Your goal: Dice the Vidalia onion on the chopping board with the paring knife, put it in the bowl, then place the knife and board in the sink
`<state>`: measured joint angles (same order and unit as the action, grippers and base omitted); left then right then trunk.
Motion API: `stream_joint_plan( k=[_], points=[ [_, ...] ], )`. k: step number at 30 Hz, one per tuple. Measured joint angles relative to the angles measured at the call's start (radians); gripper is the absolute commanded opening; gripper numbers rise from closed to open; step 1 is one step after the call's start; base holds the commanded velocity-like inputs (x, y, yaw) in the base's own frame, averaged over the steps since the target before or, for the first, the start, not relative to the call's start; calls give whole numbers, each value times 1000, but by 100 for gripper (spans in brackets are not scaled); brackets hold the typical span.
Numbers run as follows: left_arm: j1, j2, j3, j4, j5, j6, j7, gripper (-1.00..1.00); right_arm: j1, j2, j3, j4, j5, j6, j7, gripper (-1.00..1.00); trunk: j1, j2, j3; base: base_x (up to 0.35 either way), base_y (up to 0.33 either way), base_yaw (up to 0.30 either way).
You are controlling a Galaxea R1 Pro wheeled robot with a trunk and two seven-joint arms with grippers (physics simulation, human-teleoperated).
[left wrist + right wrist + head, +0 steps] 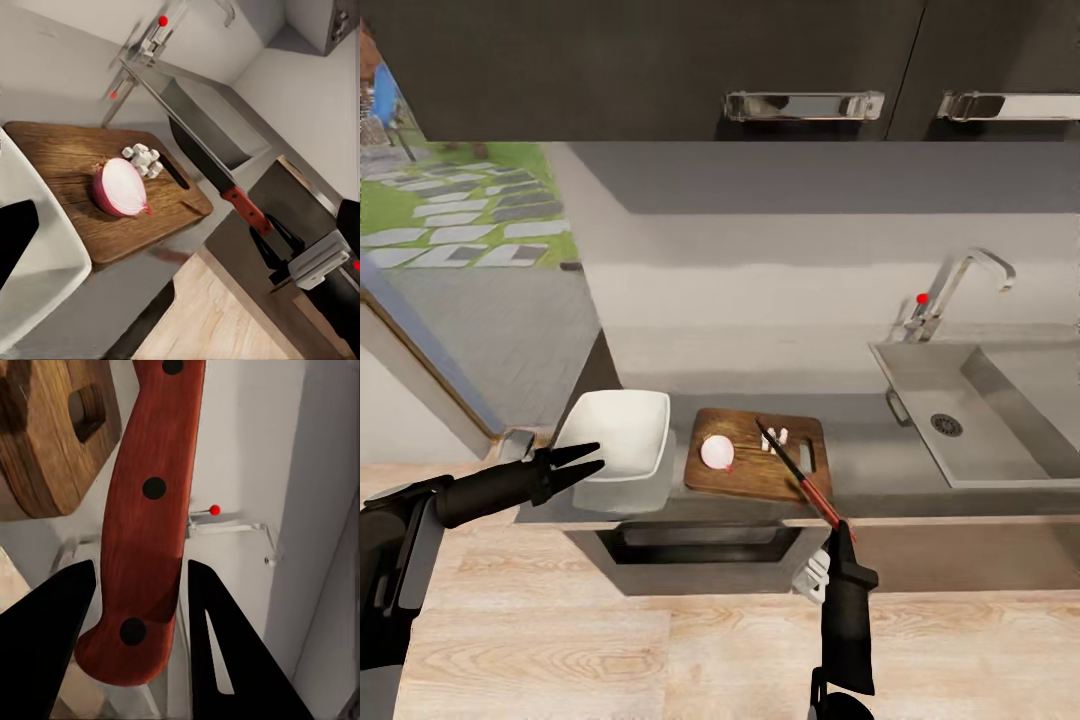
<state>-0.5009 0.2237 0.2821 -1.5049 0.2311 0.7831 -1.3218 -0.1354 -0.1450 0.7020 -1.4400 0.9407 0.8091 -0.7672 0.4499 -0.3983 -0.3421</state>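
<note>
Head view: the chopping board point(758, 456) lies on the counter point(880, 470) near its front edge, between the bowl point(622, 440) on the left and the sink point(1000, 420) well apart on the right. On the board rest a half onion point(717, 452) and, just beside it, a few white diced pieces point(776, 439). The right gripper point(840, 530) holds the paring knife point(796, 475) by the handle end, blade slanting over the board. The left gripper point(585, 462) hovers at the bowl's near side, jaws wide open and pinching nothing.

Left wrist view: the onion half point(120, 187) sits on the board point(67, 161), purple skin outermost; the dice point(144, 159) lie between it and the slot hole. The knife blade point(187, 135) passes above the board's end.

Right wrist view: the reddish riveted handle point(146, 525) stands between the two dark fingers point(45, 637); whether the pads press it cannot be told here.

Handling, as a judgement: the onion half is light, rounded and smooth-skinned, liable to roll or slip; it is best steadied at its sides. The dice are small and loose, hard to pinch
</note>
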Motion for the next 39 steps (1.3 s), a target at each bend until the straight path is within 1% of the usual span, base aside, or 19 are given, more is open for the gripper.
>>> stream_joint_plan(
  k=[7, 19, 26, 32, 36, 39],
  points=[
    [0, 0, 0, 1, 1, 0, 0, 100, 0, 0, 0, 1, 1, 0, -1, -100, 0, 0, 11, -233, 190, 0],
    [0, 0, 1, 0, 3, 1, -1, 100, 0, 0, 0, 0, 2, 0, -2, -100, 0, 0, 31, -22, 23, 0],
    [0, 0, 3, 1, 27, 1, 0, 100, 0, 0, 0, 1, 1, 0, -2, -100, -1, 0, 42, 158, 116, 0],
    [0, 1, 3, 2, 30, 1, 0, 100, 0, 1, 0, 1, 1, 1, -2, -100, -1, 0, 47, 230, 55, 0],
    [0, 0, 3, 2, 31, 1, 0, 100, 0, 11, 0, 4, 1, 0, -2, -100, 0, 0, 48, 36, 21, 0],
    [0, 0, 3, 2, 32, 1, 0, 100, 0, 13, 0, 12, 1, 0, -3, -100, 0, 0, 48, 6, 6, 0]
  ],
)
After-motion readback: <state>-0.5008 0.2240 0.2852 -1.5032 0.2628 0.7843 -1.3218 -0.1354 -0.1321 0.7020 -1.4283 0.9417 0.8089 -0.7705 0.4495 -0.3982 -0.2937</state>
